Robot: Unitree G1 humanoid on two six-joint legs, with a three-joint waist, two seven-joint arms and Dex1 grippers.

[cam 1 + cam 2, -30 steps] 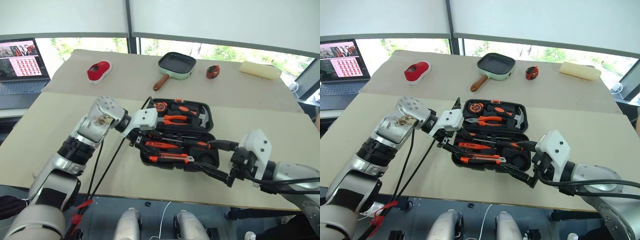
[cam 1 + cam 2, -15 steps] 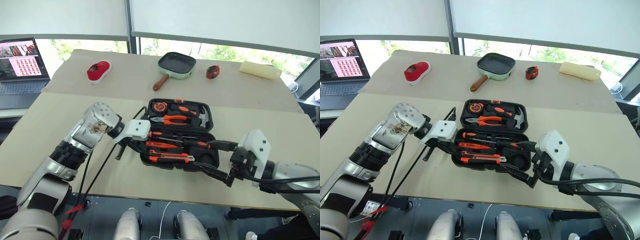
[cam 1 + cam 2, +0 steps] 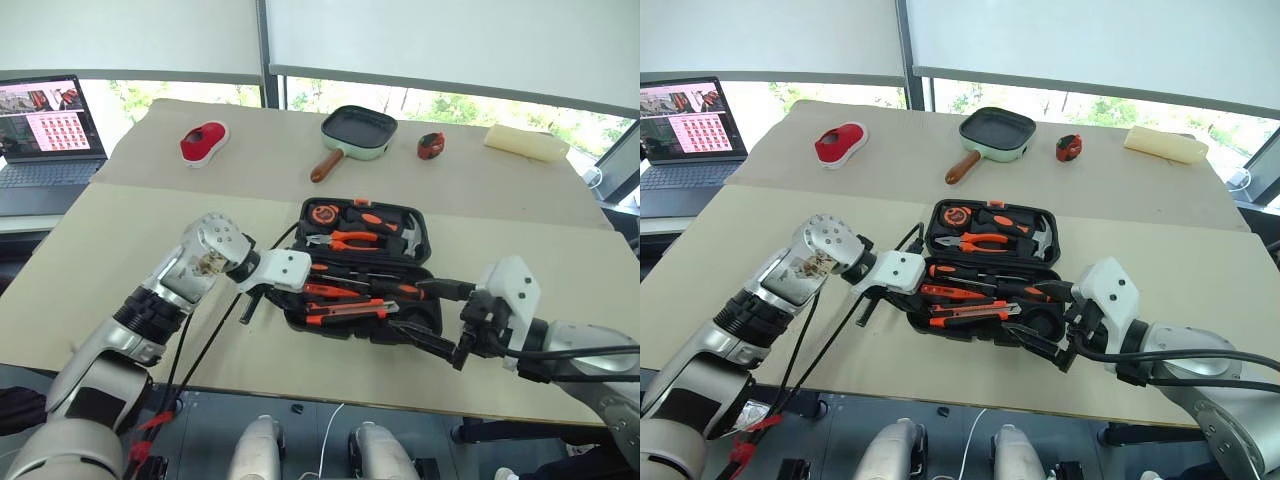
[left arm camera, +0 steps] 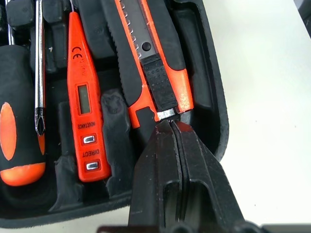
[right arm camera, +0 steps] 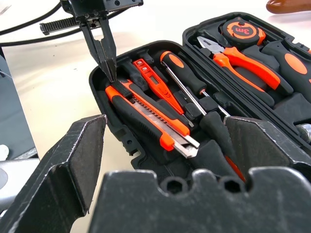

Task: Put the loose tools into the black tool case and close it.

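— Across the worktop (image 3: 120, 250) in the left eye view, what is lying where?
— The black tool case (image 3: 366, 273) is lying open near the front edge, with the left pincer (image 3: 262, 297) reaching down at its left end and the right pincer (image 3: 432, 317) hovering at its right end.

— And the right eye view?
— It is showing the same layout; a frying pan (image 3: 994, 134) is sitting well behind the case.

— What is the left wrist view showing?
— The left pincer's fingers (image 4: 160, 165) are pressing together, their tips touching the butt of the utility knife (image 4: 146, 63), which is lying in the case beside the tester screwdriver (image 4: 83, 102).

— And the right wrist view?
— The right pincer's fingers (image 5: 73, 160) are standing spread wide, gripping nothing, facing the open case with a screwdriver (image 5: 187, 82) and pliers (image 5: 238, 60) resting inside.
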